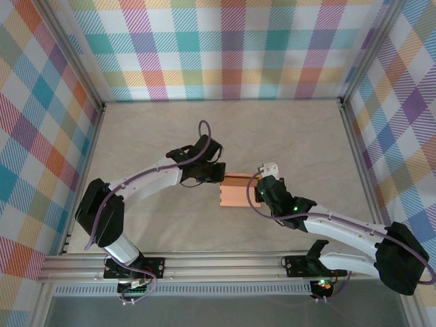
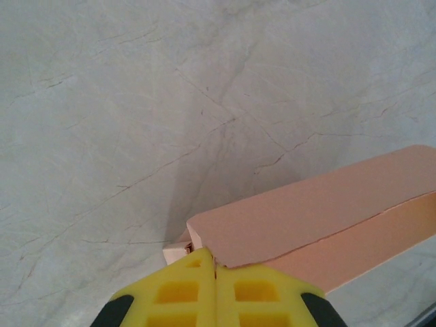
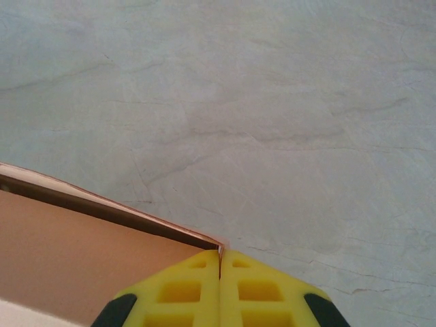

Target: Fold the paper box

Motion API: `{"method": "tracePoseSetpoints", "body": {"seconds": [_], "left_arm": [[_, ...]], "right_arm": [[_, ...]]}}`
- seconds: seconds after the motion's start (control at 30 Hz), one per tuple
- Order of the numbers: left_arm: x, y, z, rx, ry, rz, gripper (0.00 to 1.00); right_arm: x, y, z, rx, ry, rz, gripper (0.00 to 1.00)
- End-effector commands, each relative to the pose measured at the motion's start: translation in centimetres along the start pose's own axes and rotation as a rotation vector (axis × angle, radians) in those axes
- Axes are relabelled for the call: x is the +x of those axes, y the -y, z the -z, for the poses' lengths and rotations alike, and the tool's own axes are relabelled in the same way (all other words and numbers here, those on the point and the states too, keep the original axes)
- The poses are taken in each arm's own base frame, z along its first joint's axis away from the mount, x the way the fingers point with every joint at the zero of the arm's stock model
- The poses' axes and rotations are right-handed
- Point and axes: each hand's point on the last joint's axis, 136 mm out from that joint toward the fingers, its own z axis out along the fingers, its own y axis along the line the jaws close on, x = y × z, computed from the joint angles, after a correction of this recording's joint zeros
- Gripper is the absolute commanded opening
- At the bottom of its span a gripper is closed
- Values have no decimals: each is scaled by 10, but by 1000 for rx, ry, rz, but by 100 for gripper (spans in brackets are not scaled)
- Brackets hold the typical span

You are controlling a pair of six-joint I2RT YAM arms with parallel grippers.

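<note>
Our left gripper (image 2: 215,264) pinches the paper box (image 2: 306,221) by a corner at its tips, long axis running off rightward. Our right gripper (image 3: 220,257) pinches a wall edge, box leftward. Marbled table (image 1: 286,136), plaid walls (image 1: 231,48).

This is a robotics lab test cell. A pale marble-patterned tabletop (image 1: 272,129) is boxed in by an aluminium frame (image 1: 218,266) hung with bright plaid cloth walls (image 1: 225,48). The left arm (image 1: 146,182) and right arm (image 1: 340,228) are bolted along the frame's near edge.
</note>
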Motion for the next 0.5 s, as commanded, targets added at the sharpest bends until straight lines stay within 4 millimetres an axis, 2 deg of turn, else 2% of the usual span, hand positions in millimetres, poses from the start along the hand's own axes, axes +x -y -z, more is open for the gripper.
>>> {"method": "tracePoseSetpoints", "body": {"seconds": [0.0,0.17,0.3,0.47], "left_arm": [[-7,40,11,121,90,-90,0],[-15,41,11,106,153,-72,0],[-21,37,9,83,193,-59,0],[-45,41,11,74,286,-67,0]], "right_arm": [[-27,-35,11,-165,108,-36,0],[-34,-38,10,-177,150,-27,0],[-47,-41,10,-174,219,-16,0],[-70,-49,4,-163,315,19,0]]}}
